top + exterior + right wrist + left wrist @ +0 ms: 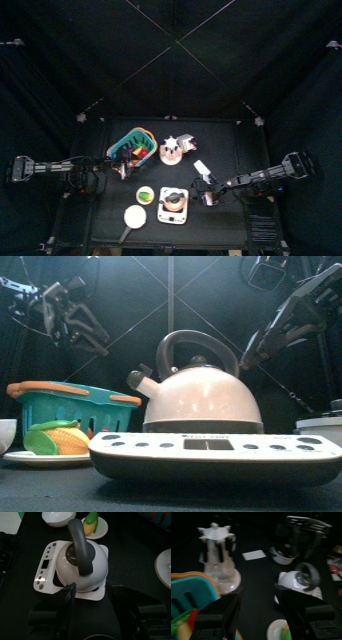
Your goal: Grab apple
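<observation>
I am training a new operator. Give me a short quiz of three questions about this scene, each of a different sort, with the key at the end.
1. True or false: the white kettle stands on the flat white base that has a row of buttons.
2. Multiple choice: in the top view, where on the table is the teal basket?
A) toward the left arm's side
B) toward the right arm's side
C) on top of the kettle
3. Fill in the missing word: the jaws of the left tool are ____, with nothing between them.

Key: 1 true; 2 A; 3 open.
</observation>
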Controlling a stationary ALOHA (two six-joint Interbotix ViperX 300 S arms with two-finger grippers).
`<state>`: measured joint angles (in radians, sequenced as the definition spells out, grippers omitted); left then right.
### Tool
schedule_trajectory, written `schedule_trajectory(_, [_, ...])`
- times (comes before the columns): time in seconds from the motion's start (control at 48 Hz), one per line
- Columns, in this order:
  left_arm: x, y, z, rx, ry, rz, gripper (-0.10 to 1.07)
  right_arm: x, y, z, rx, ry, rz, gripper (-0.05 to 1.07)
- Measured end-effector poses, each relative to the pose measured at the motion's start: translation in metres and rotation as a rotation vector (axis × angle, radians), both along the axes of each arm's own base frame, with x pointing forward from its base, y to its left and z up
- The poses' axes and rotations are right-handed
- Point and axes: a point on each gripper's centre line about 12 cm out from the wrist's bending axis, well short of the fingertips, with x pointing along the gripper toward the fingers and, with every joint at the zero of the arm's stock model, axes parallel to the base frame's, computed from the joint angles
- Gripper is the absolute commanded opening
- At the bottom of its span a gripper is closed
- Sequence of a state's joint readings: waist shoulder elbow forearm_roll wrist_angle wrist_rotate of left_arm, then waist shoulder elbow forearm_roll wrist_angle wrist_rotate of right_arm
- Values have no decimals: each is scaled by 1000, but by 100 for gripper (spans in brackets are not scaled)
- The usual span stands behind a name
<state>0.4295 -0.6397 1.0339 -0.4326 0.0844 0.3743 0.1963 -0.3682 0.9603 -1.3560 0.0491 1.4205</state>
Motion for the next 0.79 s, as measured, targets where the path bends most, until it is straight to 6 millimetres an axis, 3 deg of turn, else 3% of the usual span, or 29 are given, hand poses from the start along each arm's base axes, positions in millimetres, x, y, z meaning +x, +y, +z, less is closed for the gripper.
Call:
schedule_trajectory(0.104, [-8, 25, -12, -26, 76, 83, 88, 1, -1, -3, -2, 9, -3, 85])
schedule_trajectory(0.188, [-8, 34, -20, -15, 126, 91, 89, 1, -1, -5, -3, 17, -5, 85])
schedule_trajectory(0.792, [26, 46, -82, -55, 381, 0, 89, 2, -2, -6, -3, 20, -7, 85])
